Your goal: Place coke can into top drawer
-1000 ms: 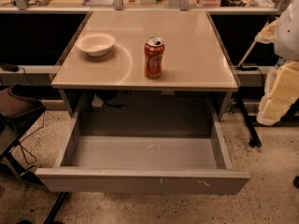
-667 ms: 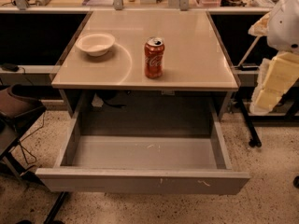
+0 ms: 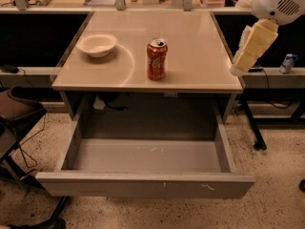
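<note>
The red coke can (image 3: pixel 157 59) stands upright on the beige table top (image 3: pixel 200 46), near the front edge and a little right of centre. The top drawer (image 3: pixel 147 185) below the table is pulled wide open, and its grey inside is bare. My gripper (image 3: pixel 237 69) hangs at the right edge of the table, on the cream end of the arm below a white joint (image 3: pixel 279 3). It is well right of the can, higher than the can's top, and holds nothing that shows.
A white bowl (image 3: pixel 96 45) sits on the table left of the can. A dark chair (image 3: pixel 16 116) stands at the left beside the drawer. Side desks flank the table, and the right one (image 3: pixel 276 75) carries a small carton (image 3: pixel 288 63). The floor is speckled.
My arm has risen and swung left, from beside the right desk to the table's right edge. The can, bowl and drawer have not moved.
</note>
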Robot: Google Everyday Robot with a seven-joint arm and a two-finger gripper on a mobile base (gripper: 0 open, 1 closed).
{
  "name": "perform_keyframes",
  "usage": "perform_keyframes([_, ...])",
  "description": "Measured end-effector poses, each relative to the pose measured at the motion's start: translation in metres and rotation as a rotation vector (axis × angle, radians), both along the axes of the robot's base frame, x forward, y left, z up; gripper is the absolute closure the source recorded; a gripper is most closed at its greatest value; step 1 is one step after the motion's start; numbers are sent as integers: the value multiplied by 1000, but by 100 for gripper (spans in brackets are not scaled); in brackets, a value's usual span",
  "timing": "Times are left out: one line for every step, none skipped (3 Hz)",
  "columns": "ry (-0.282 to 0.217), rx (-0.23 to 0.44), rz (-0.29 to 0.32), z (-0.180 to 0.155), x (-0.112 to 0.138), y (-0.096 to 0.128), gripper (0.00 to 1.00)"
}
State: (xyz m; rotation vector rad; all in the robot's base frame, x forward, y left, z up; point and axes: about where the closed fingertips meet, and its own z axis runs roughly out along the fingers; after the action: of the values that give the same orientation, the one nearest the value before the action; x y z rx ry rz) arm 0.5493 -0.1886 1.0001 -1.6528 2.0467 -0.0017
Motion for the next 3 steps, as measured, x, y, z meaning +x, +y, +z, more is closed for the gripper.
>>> perform_keyframes([0,0,0,0,0,0,0])
perform_keyframes([3,102,15,-7,12,-4,0])
perform_keyframes([29,304,152,-20,51,33,0])
